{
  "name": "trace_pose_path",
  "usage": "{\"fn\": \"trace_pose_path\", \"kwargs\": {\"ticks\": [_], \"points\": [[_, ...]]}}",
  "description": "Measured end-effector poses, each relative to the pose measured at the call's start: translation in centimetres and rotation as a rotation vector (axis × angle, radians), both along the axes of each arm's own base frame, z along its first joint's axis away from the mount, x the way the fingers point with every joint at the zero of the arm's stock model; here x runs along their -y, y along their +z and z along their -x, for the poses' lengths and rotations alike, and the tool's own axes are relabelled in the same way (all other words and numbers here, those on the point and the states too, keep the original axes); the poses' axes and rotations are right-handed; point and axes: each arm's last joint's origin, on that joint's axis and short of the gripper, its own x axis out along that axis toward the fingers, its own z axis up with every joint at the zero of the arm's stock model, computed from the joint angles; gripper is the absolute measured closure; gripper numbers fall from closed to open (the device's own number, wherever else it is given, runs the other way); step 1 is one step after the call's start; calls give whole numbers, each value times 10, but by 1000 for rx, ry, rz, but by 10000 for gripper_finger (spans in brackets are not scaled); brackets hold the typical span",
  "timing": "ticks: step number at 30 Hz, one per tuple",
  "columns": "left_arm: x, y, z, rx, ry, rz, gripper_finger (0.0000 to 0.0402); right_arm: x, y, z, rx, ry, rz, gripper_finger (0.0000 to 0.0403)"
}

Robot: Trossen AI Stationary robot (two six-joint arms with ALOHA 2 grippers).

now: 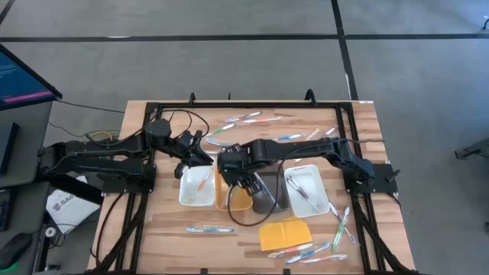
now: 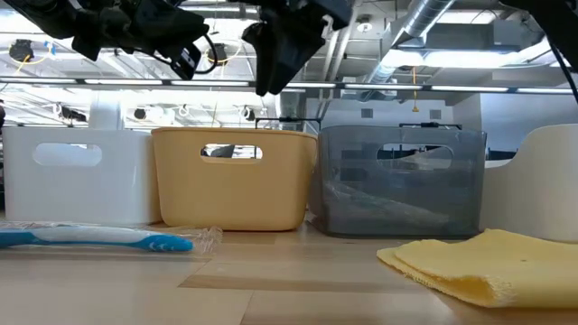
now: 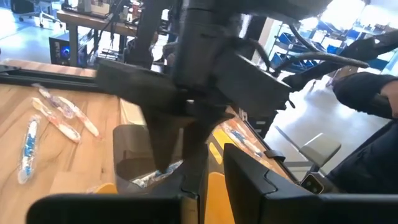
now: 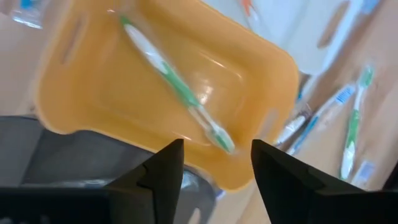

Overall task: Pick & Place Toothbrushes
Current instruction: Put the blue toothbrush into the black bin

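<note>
My right gripper (image 1: 229, 169) hangs open and empty above the orange tray (image 1: 238, 200). A green toothbrush (image 4: 177, 87) in a clear wrapper lies flat on that tray's floor, below the open fingers (image 4: 214, 165). My left gripper (image 1: 195, 150) is above the table just beyond the left white tray (image 1: 191, 197), which holds an orange toothbrush (image 1: 203, 181). The right white tray (image 1: 315, 200) also holds toothbrushes. Several more toothbrushes lie on the table at the far side (image 1: 244, 118), near the front left (image 1: 210, 228) and at the front right (image 1: 309, 252).
Four trays stand in a row: white, orange, grey (image 1: 269, 200), white. A yellow pad (image 1: 284, 231) lies in front of them. A black frame (image 1: 229, 105) borders the table. In the low view a blue toothbrush (image 2: 90, 237) lies before the trays.
</note>
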Motion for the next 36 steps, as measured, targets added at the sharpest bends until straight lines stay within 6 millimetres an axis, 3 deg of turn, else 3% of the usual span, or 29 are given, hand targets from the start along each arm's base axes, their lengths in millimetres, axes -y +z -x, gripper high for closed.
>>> {"fn": "trace_pose_path", "kwargs": {"ticks": [14, 24, 31, 36], "points": [[14, 10, -2, 62, -117, 82, 358, -54, 5, -3, 141, -82, -104, 249], [71, 31, 7, 218, -371, 117, 358, -120, 10, -12, 349, -124, -383, 258], [104, 58, 23, 476, -320, 240, 358, -170, -7, -4, 417, -28, -451, 265], [111, 70, 35, 613, -250, 270, 358, -176, -23, -13, 545, -7, -514, 281]]}}
